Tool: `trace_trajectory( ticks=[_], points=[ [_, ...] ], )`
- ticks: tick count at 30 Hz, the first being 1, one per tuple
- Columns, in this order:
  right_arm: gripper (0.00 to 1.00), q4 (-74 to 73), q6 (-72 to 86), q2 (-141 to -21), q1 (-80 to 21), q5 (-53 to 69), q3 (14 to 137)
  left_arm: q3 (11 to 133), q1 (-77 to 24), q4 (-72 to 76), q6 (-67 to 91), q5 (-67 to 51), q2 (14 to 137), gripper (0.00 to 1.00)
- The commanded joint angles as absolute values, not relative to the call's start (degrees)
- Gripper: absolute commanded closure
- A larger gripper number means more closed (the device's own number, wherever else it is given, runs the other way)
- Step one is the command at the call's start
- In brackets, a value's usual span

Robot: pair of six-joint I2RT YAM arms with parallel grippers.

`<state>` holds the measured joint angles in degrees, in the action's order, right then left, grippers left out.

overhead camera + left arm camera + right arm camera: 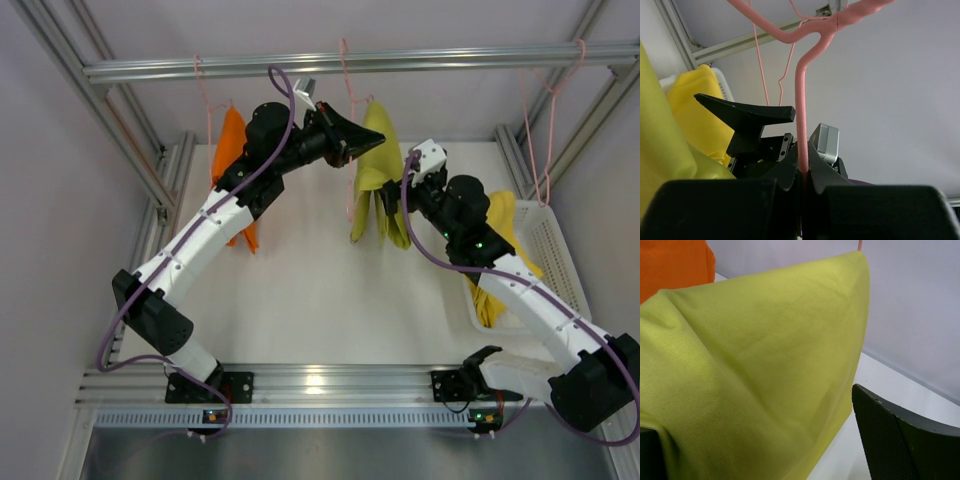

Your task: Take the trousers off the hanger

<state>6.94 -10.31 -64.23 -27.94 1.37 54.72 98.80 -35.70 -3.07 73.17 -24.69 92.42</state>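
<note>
Two grippers work the middle hanger (801,110). We note the left gripper (803,172) pinched tight on its pink wire stem, likely to steady it while the cloth is drawn off. The right gripper (775,450) stands wide, with the yellow-green trousers (765,365) between its fingers, not yet clamped. The orange trousers (232,150) hang at left; the yellow trousers (500,225) lie in the basket (555,250).
</note>
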Motion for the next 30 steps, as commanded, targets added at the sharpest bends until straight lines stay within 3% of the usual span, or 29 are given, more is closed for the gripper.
trace_trajectory(
  ticks=[1,30],
  points=[
    [0.10,5.8,-11.9,-63.5,-25.8,-0.3,54.5,103.7,-35.6,8.9,71.1,-26.3,89.4,1.00],
    [0.10,2.9,-14.3,-62.5,-22.4,4.0,54.6,104.2,-35.6,9.3,71.5,-26.4,89.8,1.00]
  ],
)
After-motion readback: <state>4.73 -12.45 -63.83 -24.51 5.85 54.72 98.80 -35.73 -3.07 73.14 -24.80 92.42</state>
